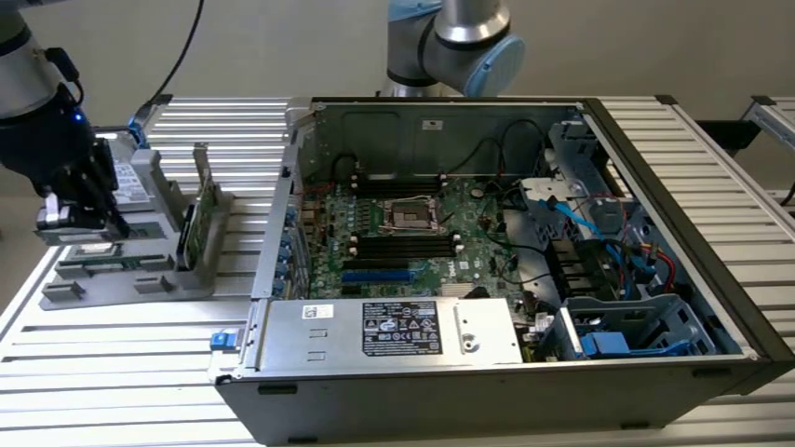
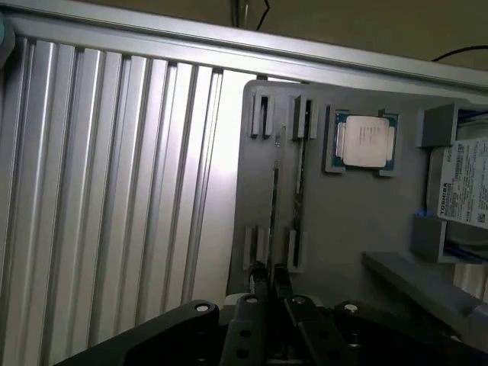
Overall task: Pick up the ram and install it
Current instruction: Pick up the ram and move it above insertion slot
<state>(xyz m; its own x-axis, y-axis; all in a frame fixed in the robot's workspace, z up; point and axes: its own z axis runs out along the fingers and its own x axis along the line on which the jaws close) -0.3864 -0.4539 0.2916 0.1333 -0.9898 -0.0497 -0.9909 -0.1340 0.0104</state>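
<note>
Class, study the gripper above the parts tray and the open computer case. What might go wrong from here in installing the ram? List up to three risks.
1. The ram stands on edge in narrow slots of the tray; a gripper slightly off line may jam or tilt it.
2. The bare processor lies close beside it and might be knocked.
3. Black cables hang near the memory slots, so the stick might snag.

The long, narrow, thin green circuit-board ram stick (image 1: 189, 235) is standing upright on one long edge, sitting in a slot of the low grey plastic holder (image 1: 125, 289). It is resting in the front part of the holder, away from the open black computer case (image 1: 497, 400).
</note>
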